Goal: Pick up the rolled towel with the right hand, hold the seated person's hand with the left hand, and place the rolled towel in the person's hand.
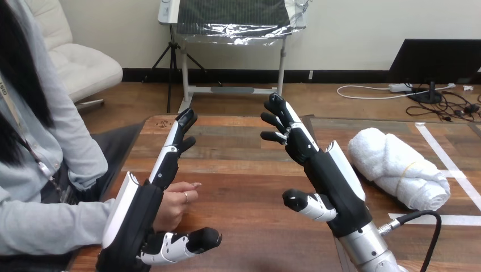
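Starting with the right robot hand (324,170) open and empty, swing right and clasp the rolled towel (397,169) mid-roll.

Bench (238,187): a bare strip of wood runs down the middle between the two hands, from the near edge to the far edge, giving wide passage.

Right side: the rolled towel (397,170) lies to the right of the right hand (329,175), near but apart, with bare wood in the gap. The wood is also bare past the towel's far end.

Left side is tight: the person's hand (176,201) rests just beside the left hand (142,221), on its inner side and partly hidden behind it; I cannot tell whether they touch. The person's forearm blocks the left edge. The left hand's fingers (176,136) reach straight forward over bare wood.
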